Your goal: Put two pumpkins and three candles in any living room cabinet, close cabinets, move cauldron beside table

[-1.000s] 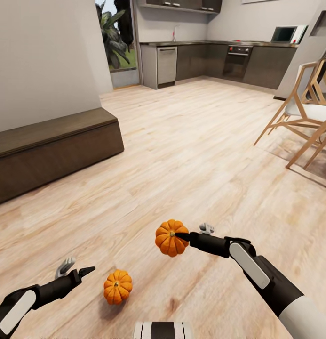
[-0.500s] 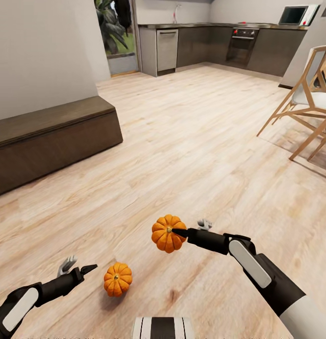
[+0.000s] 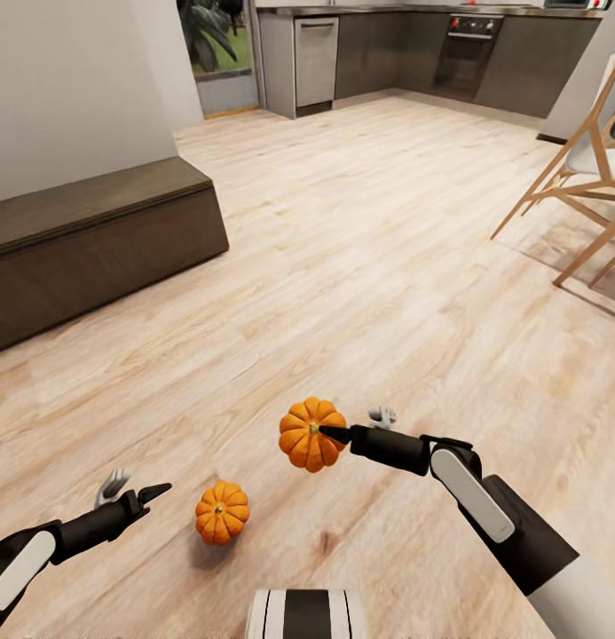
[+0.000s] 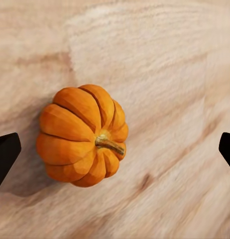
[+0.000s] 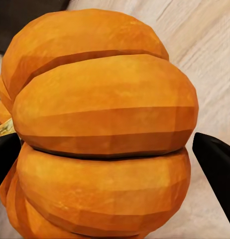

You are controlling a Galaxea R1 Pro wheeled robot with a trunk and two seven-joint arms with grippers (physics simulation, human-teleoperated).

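While the right gripper grips one pumpkin lifted above the wooden floor, the second pumpkin rests on the floor near the robot's base, just beside the left gripper, whose jaws are spread wide. The dark-brown cabinet stands shut against the wall.

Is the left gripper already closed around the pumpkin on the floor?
No, the left gripper is open beside the floor pumpkin, not touching it.
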